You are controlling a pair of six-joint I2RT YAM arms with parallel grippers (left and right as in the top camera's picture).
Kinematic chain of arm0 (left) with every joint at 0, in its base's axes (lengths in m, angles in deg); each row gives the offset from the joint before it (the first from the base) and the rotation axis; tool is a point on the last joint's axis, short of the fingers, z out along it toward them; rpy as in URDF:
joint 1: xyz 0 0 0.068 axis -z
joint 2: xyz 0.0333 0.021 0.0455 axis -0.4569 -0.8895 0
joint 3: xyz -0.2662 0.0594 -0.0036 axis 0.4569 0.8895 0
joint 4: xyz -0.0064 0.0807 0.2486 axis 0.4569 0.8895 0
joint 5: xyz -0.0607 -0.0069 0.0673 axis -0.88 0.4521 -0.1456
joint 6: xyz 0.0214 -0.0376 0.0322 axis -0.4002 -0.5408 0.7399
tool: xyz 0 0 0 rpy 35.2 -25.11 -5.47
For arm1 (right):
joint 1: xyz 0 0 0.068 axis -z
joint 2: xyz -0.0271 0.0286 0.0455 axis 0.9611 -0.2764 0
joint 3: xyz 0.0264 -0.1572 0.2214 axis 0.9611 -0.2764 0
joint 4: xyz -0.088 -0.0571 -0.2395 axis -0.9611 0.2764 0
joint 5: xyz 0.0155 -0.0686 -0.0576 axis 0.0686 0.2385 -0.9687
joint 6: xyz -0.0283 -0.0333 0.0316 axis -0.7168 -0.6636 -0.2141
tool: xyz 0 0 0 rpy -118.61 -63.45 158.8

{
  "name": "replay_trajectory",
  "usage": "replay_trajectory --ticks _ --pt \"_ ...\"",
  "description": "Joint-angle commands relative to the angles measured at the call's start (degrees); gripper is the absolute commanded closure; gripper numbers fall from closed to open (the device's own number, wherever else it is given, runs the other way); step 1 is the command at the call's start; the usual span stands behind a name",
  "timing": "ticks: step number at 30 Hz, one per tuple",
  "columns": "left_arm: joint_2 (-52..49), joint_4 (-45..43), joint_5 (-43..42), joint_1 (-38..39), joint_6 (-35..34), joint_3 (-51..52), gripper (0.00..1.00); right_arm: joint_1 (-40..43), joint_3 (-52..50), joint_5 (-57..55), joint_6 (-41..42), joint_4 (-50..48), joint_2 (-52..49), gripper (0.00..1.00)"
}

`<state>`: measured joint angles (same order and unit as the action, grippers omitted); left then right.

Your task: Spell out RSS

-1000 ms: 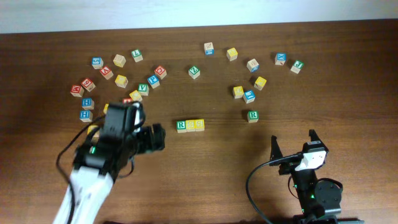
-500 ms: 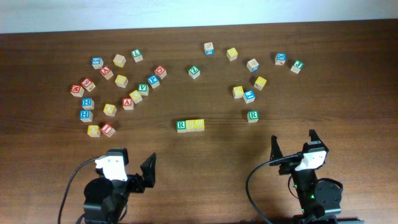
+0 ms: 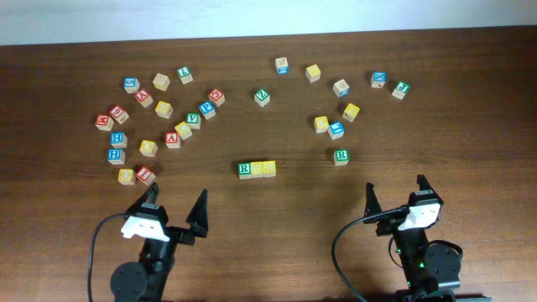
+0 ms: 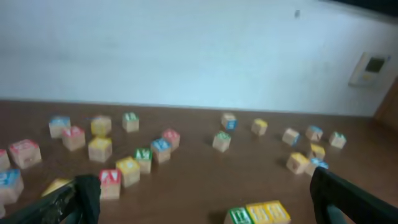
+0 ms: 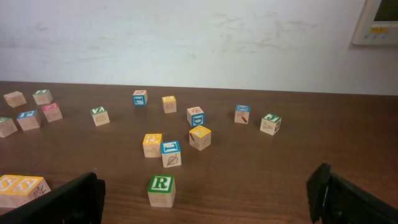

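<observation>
Cubes (image 3: 163,109) lie scattered over the far left of the table (image 3: 277,243). Nearer, the left end effector (image 3: 178,195) hangs with fingers spread apart, empty. At centre sits the RSS row (image 3: 257,169), a green R cube (image 3: 244,169) touching two yellow cubes (image 3: 269,168). A spare R cube (image 3: 341,156) stands further right. The right end effector (image 3: 394,184) gapes likewise, holding nothing.

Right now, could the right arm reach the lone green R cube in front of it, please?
Probably yes: the right gripper is open and facing the lone green R cube, with only bare tabletop between them.
</observation>
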<state>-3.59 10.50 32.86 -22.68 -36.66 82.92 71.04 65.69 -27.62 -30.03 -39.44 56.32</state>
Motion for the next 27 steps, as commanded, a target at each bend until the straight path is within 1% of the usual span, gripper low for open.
replay_trajectory --ticks 1,4,5,6,7,10,15,27 --pt "2.5 -2.3 1.2 -0.5 4.5 1.7 0.01 0.4 -0.3 -0.4 -0.2 0.4 0.5 0.02" --pt "2.5 -1.0 1.3 -1.2 10.0 1.7 0.01 0.4 -0.3 -0.4 -0.2 0.4 0.5 0.02" --pt "2.5 0.7 1.6 -1.9 11.9 1.7 0.01 0.4 -0.3 -0.4 -0.2 0.4 0.5 0.02" --pt "2.5 4.7 4.7 -3.1 12.0 1.7 0.01 0.4 -0.3 -0.4 -0.2 0.4 0.5 0.02" --pt "2.5 6.7 5.8 -3.6 12.0 1.7 0.01 0.4 -0.3 -0.4 -0.2 0.4 0.5 0.02" --pt "2.5 6.6 8.2 -4.6 11.3 1.7 0.01 0.4 -0.3 -0.4 -0.2 0.4 0.5 0.02" --pt "2.5 6.6 11.4 -4.6 6.3 1.8 0.01 0.4 -0.3 -0.4 -0.2 0.4 0.5 0.02" --pt "2.5 6.8 10.4 -5.2 7.1 1.8 0.01 0.4 -0.3 -0.4 -0.2 0.4 0.5 0.02"
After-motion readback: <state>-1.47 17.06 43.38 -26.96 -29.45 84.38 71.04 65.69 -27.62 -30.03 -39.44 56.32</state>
